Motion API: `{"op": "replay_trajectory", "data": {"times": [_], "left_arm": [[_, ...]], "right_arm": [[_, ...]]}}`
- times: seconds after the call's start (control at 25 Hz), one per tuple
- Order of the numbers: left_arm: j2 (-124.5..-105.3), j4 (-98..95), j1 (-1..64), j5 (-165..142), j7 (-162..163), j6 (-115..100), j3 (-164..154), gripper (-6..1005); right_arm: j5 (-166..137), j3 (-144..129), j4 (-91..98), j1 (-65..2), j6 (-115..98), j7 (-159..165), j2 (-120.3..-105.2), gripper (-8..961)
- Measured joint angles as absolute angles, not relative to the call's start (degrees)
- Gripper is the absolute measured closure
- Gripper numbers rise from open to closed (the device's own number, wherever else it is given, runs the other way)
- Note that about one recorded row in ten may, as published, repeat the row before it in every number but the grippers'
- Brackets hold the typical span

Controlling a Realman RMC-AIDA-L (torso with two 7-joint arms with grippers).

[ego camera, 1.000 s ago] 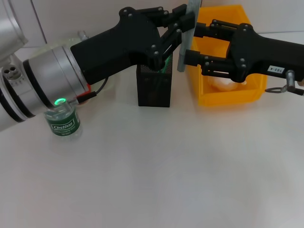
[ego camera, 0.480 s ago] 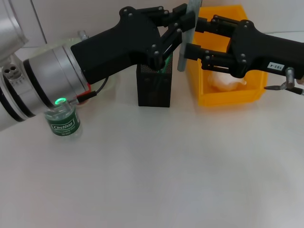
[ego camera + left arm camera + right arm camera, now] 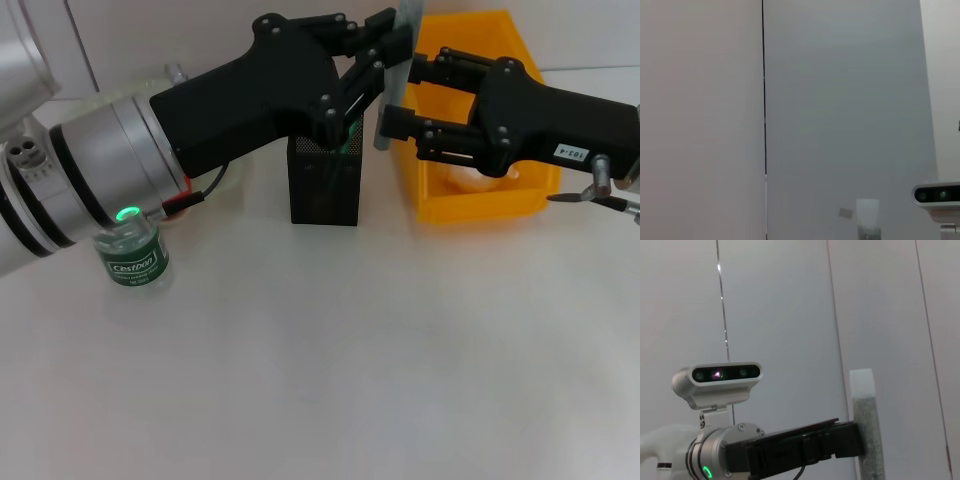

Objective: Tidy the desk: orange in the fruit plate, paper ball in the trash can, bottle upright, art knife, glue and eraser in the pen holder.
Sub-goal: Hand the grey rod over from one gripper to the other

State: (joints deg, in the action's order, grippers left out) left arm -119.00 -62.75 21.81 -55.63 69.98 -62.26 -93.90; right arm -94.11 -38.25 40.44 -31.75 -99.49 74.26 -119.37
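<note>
My left gripper (image 3: 388, 45) reaches over the black mesh pen holder (image 3: 325, 190) and is shut on a long grey art knife (image 3: 392, 80), held upright above the holder's right rim. The right wrist view shows the same art knife (image 3: 866, 435) clamped in the left gripper's black fingers (image 3: 832, 442). Over the yellow trash can (image 3: 480, 205), my right gripper (image 3: 398, 95) stands open, its fingertips close beside the knife. A white paper ball (image 3: 470, 178) lies in the can, partly hidden. The bottle (image 3: 134, 258), with a green label, stands upright at the left. Orange, glue and eraser are out of view.
Something green pokes up inside the pen holder (image 3: 350, 138). A clear object (image 3: 176, 73) shows behind the left arm at the back left. The white desk (image 3: 330, 360) stretches in front of the holder. The left wrist view shows mostly a wall.
My right gripper has shifted slightly left, closer to the knife. The left arm, knife and bottle have not moved.
</note>
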Motion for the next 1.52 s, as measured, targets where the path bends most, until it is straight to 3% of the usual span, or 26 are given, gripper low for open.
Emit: {"op": "replay_trajectory", "data": {"times": [1.36, 1.52], "left_arm": [[-119.0, -63.1, 21.3, -54.9, 69.8, -62.5, -94.7, 884], [-119.0, -63.1, 21.3, -54.9, 69.8, -62.5, -94.7, 884]], "right_arm": [[-93.2, -39.6, 40.2, -31.0, -100.3, 74.5, -119.53, 240], [-92.8, -39.6, 40.3, -31.0, -100.3, 74.4, -119.49, 326]]}}
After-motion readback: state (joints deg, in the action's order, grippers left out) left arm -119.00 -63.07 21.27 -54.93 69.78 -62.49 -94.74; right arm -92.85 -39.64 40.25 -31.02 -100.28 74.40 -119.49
